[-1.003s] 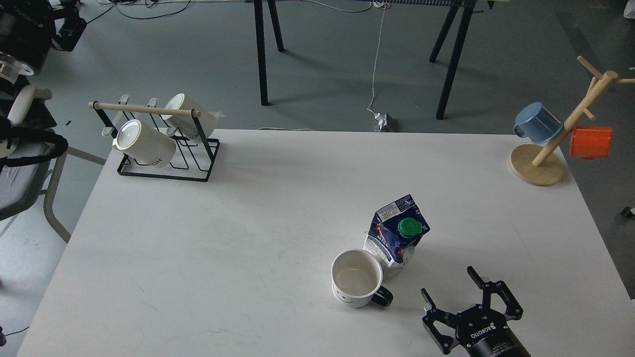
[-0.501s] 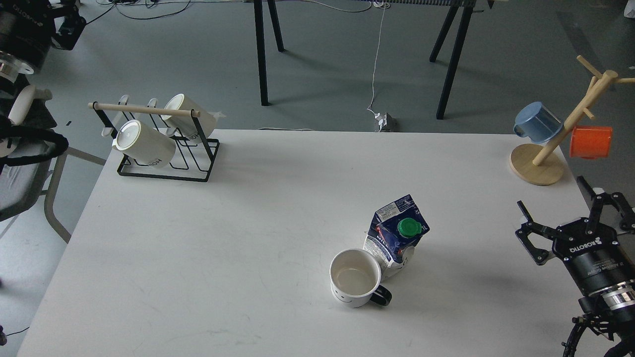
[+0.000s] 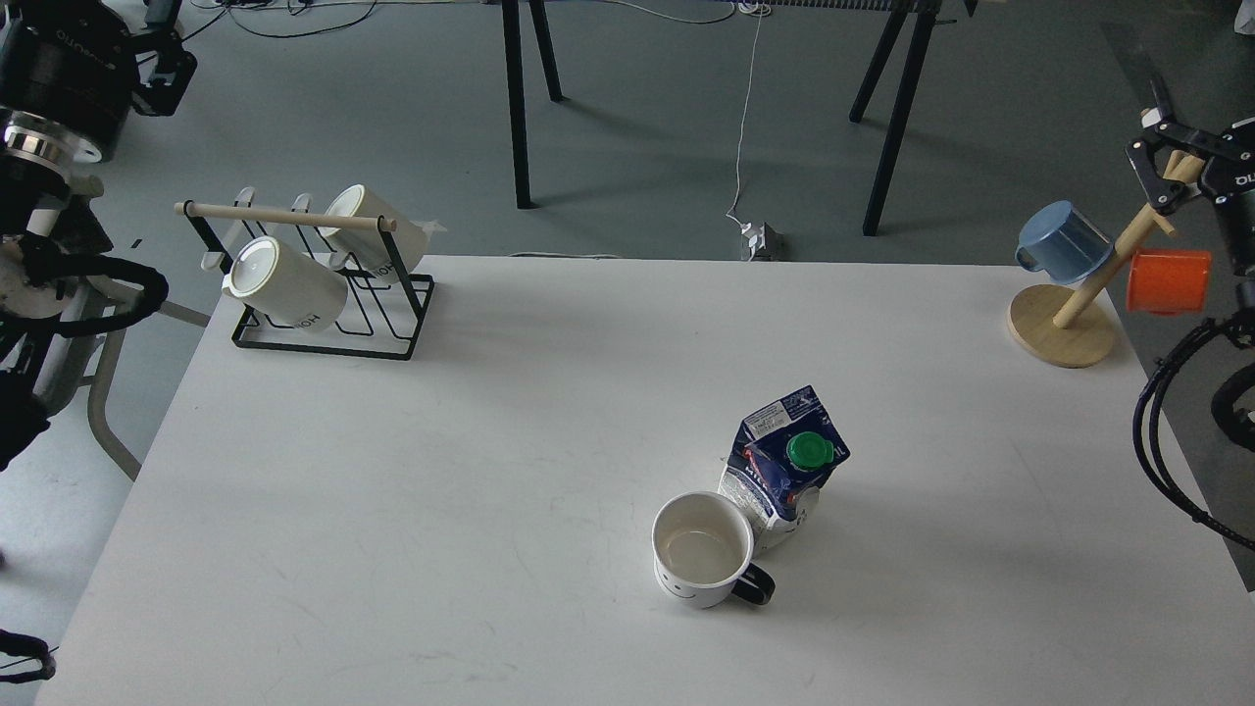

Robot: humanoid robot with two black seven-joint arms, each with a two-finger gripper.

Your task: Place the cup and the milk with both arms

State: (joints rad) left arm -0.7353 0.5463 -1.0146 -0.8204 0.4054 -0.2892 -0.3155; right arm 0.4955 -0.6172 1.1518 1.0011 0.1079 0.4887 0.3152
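The cup (image 3: 704, 561), a white mug with a black handle and a small smiley face, stands upright on the white table (image 3: 441, 471), front centre-right. The milk (image 3: 784, 463), a dark blue and white carton with a green cap, stands just behind it to the right, touching or nearly touching it. My right gripper (image 3: 1208, 108) is raised at the far right edge by the wooden mug tree, well away from both; one splayed finger (image 3: 1155, 162) shows, the other is cut off. My left gripper (image 3: 157, 44) is high at the top left corner, dark and partly cut off.
A black wire rack (image 3: 324, 328) with a wooden bar holds two cream mugs (image 3: 284, 282) at the back left. A wooden mug tree (image 3: 1064, 328) at the back right carries a blue mug (image 3: 1064, 243) and an orange mug (image 3: 1167, 281). A chair (image 3: 49, 353) stands left of the table.
My right gripper has risen from the table's front right, past its right edge, up to the mug tree at the frame's edge. The left arm shifted slightly. Cup and milk stayed put.
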